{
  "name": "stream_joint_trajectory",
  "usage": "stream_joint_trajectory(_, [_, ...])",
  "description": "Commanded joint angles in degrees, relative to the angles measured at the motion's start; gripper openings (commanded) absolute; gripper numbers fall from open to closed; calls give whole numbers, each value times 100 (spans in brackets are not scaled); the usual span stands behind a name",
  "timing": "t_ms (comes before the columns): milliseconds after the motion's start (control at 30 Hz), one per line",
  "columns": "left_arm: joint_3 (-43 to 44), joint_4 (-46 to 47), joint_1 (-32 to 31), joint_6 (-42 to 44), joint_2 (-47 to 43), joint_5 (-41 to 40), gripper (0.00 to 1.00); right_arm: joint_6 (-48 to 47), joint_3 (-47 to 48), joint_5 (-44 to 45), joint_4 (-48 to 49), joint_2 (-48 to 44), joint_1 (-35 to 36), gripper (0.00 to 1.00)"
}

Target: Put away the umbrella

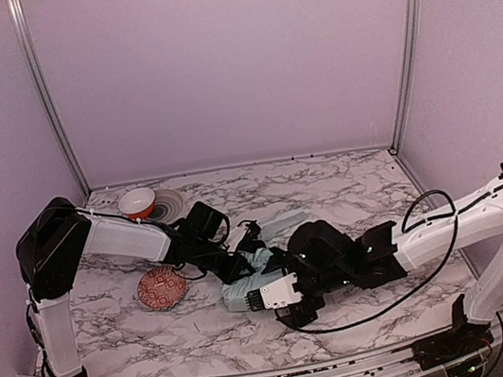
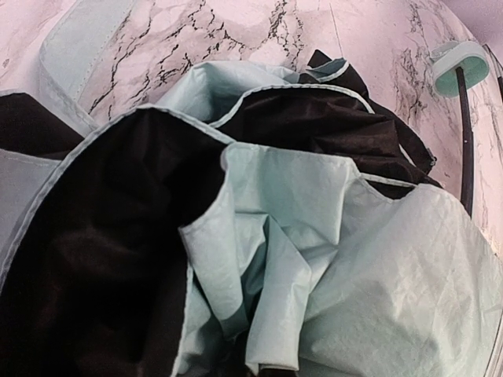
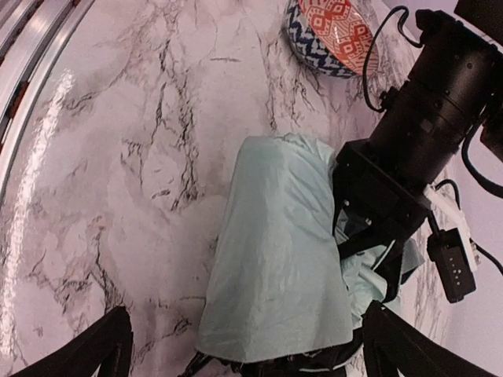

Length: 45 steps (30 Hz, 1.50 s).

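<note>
Crumpled mint-green fabric umbrella with black lining lies mid-worktop. Right fingers gape wide astride it, holding nothing; left fingers are hidden in folds, shut. Gather loose folds inward before you clamp.

The umbrella lies mid-desk, the left hand at its far side and the right hand straddling its right end. A bowl sits just left of it. Well behind, at the back left, a second bowl rests on a plate.
</note>
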Motion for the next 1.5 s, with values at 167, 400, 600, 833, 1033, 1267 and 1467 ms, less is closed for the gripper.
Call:
stream_joint_trajectory(167, [-365, -775, -18, 156, 275, -551, 0, 344, 1341, 633, -289, 1797, -232, 98])
stream_joint_trajectory(400, [-348, -781, -18, 195, 294, -525, 0, 263, 1619, 489, -1073, 2524, -472, 89])
stream_joint_trajectory(600, [-367, -790, -14, 244, 267, -489, 0, 340, 1734, 422, -1438, 2887, -595, 74])
stream_joint_trajectory(833, [-290, -799, 68, 191, 135, -359, 1, 349, 1806, 257, -1660, 2835, -605, 33])
stream_joint_trajectory(1033, [-78, -786, 374, 63, -443, -200, 52, 362, 1956, 81, -1838, 2614, -606, 17])
stream_joint_trajectory(1267, [-54, -456, 839, 428, -1493, -25, 70, 299, 1978, -58, -1906, 2044, -614, 5])
stream_joint_trajectory(1467, [-449, 226, 852, 1003, -2229, -76, 72, -79, 1994, -484, -1811, 1120, -620, 0])
